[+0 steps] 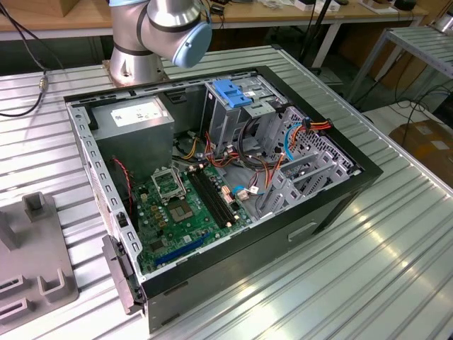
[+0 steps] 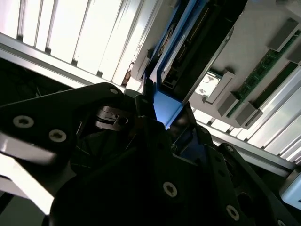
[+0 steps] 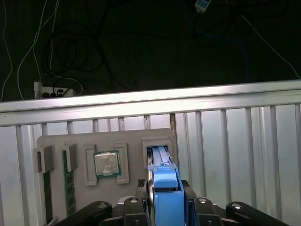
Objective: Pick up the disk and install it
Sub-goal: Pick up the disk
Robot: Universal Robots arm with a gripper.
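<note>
Gripper (image 3: 165, 200) clamped on upright disk (image 3: 164, 181) | wrist poised over grey tray (image 3: 127, 136) slot

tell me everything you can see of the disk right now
In the first wrist view the disk stands on edge and is seen end-on, with a bright blue plastic carrier rail framing a thin dark body. Its far end appears to sit in a raised slot of the grey holder plate, beside a processor chip. The gripper straddles it, with the black fingers against both flat sides. The second wrist view shows its long edge, blue rail along dark metal.
</note>
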